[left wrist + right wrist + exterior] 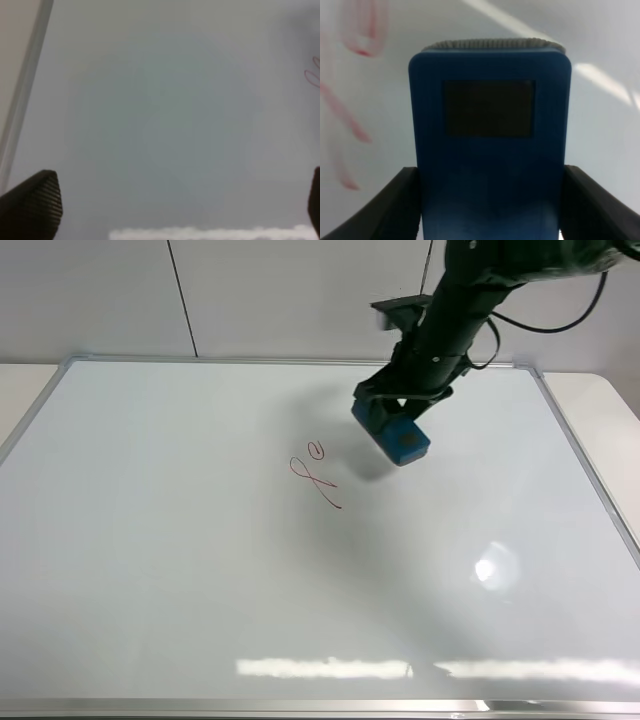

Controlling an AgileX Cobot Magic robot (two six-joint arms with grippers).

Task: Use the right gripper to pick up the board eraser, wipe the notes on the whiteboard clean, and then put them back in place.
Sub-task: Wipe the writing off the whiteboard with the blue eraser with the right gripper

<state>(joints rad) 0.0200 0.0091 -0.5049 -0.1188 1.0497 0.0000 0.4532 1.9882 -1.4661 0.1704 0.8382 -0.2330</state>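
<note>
My right gripper point(388, 417) is shut on the blue board eraser point(392, 432) and holds it tilted just above the whiteboard point(200, 570), a little to the right of the red notes point(318, 478). In the right wrist view the eraser point(490, 140) sits between both black fingers point(395, 207), with a dark grey patch on top, and the blurred red notes point(350, 100) lie beside it. The eraser casts a shadow on the board below it. In the left wrist view my left gripper point(180, 210) is open and empty above bare board, with the notes point(312, 75) at the frame edge.
The silver frame point(590, 470) runs along the board's right edge, and its left edge shows in the left wrist view point(22, 90). Ceiling light glare point(495, 568) lies on the lower right of the board. A grey wall stands behind.
</note>
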